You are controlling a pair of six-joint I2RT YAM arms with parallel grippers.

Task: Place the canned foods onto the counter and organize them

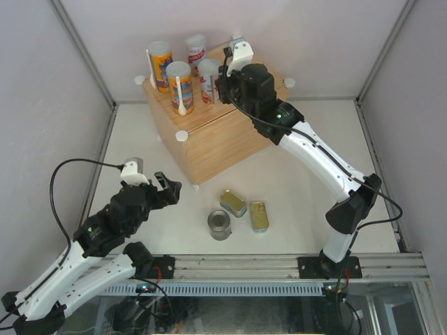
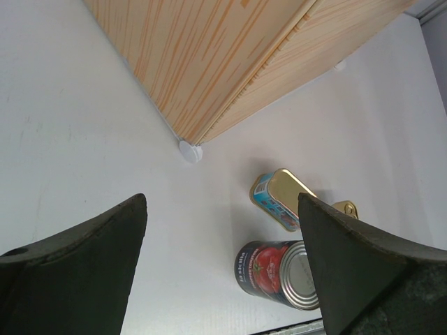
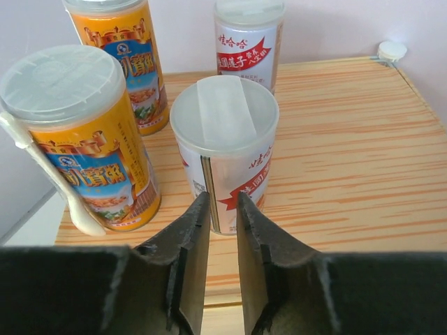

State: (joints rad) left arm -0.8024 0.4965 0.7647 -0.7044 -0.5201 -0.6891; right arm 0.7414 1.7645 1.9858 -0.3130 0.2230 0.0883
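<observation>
Now four tubes (image 1: 180,87) stand on the wood-grain box (image 1: 216,139), where our right fingers (image 3: 185,265) hover nearly together, holding nothing. Our left fingers (image 2: 84,272), spread apart, are nearer the upright dark-blue can (image 2: 276,273) on the desk (image 2: 70,105), just ahead and slightly right.

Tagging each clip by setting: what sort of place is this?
Probably a lab test enclosure, not a kitchen: plain grey panel walls in metal framing, a metal rail along the front, and a wooden box serving as counter.
</observation>
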